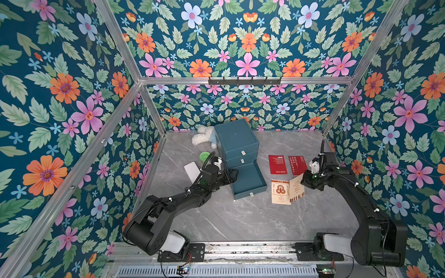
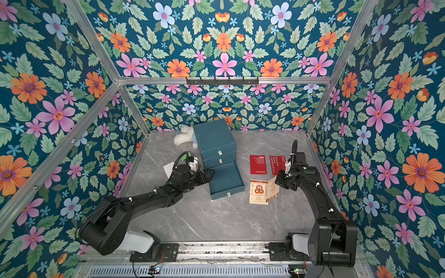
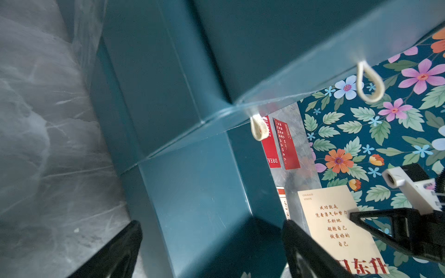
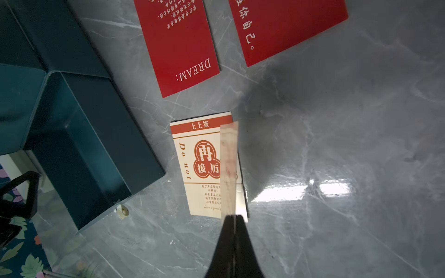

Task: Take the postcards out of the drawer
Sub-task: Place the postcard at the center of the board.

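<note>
right gripper (image 4: 233, 217) pinches a cream postcard (image 4: 228, 163) on edge over its flat twin (image 4: 199, 168), right of the empty drawer (image 1: 248, 179). dropped tilted, it may skid away. left gripper (image 3: 212, 228) gapes at the drawer's left.

Robot test booth: floral-papered walls (image 1: 248, 48), aluminium frame (image 1: 168, 80), marble tabletop (image 1: 240, 221).
</note>
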